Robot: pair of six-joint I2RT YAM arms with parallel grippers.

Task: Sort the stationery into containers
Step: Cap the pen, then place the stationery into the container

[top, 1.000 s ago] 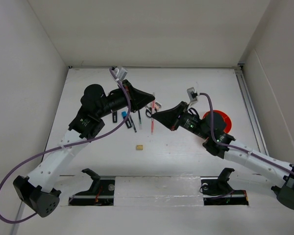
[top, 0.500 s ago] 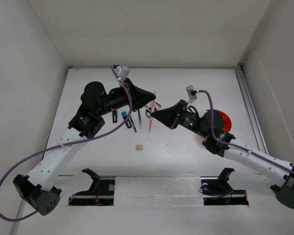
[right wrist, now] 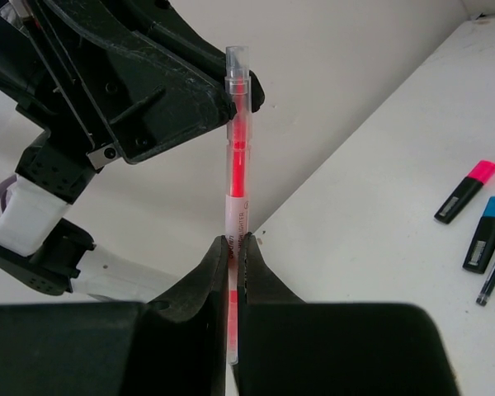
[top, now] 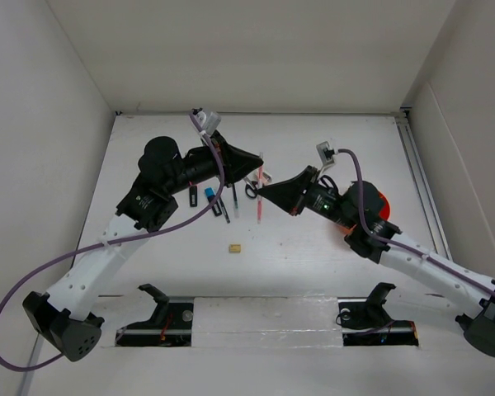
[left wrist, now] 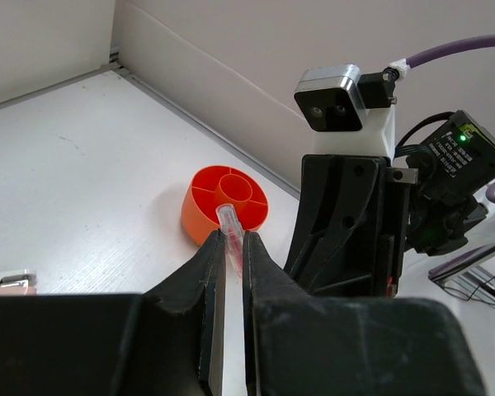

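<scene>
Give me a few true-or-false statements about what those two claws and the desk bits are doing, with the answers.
1. Both the left claw and the right claw grip the same red-orange pen. True.
2. The orange cup is full of pens. False: the compartments that show look empty.
3. The tan eraser lies on the table, apart from both claws. True.
4. The blue marker and pink marker stand in the cup. False: they lie side by side on the table.
</scene>
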